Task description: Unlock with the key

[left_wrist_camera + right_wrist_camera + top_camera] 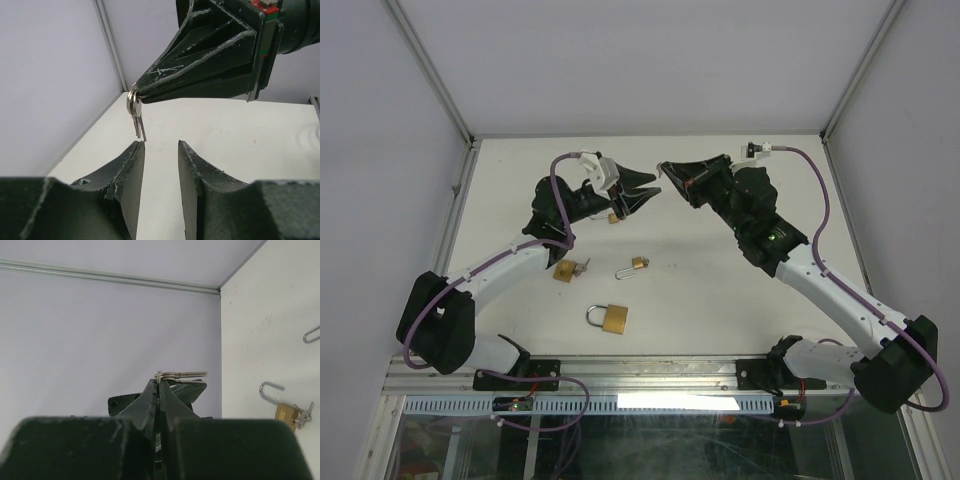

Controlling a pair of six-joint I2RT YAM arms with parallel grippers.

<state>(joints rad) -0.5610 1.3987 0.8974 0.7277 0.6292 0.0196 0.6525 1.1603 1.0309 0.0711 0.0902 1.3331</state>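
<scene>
Right end effector (137,95): fingers pressed together on the ring of the key bunch (136,119), and the blades dangle free below the tip!
Left end effector (161,146): jaws apart and empty, sitting directly under the key bunch. The blade tips hang at one fingertip (139,150); contact or a near miss, I cannot tell.
Step in hand: looks like a mid-air regrip of the key.
Doing it well: centre the blades in the gap and close on the flat of one key, so it stands stiff and lined up for a keyhole. The right should release only once that grip is firm.
Large padlock (613,318): lies on the tabletop (720,285), well away from the key bunch, towards the arm bases.
</scene>
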